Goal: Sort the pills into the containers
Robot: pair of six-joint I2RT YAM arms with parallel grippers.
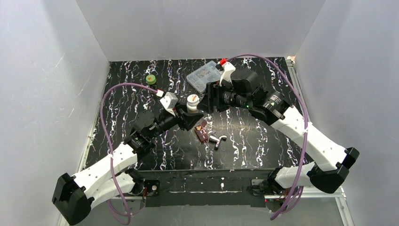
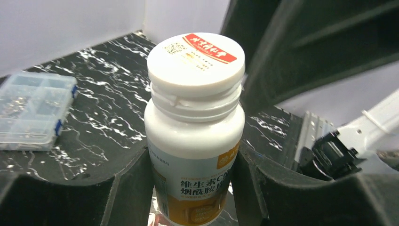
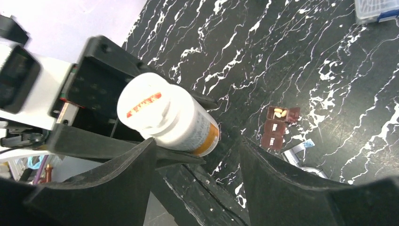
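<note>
From the top camera, my left gripper point(image 1: 191, 114) is clamped on a white pill bottle point(image 1: 192, 102), held upright near the middle of the table point(image 1: 263, 141). My right gripper point(image 1: 210, 99) sits at three o'clock of the bottle, close to its top. The dark red-brown pill case point(image 1: 202, 131) lies on the table at five o'clock of the bottle. A silver metal piece point(image 1: 218, 140) is just beside the case at four o'clock, and a clear box point(image 1: 203, 75) stands well apart at one o'clock. On the left wrist camera, the fingers point(image 2: 127, 188) press both sides of the bottle's body, and the cap point(image 2: 196, 61) is on, with a ring under it. On the right wrist camera, my jaws are spread wide with nothing between them. The bottle is at eleven o'clock of the gap. The case is at two o'clock with one small lid up and pale pills inside. I judge uncapping is the step in hand. I would centre the jaws on the cap alone, above the ring and square to the bottle. Then I would close firmly and twist, watching that the bottle does not turn in the left grip or tip.
</note>
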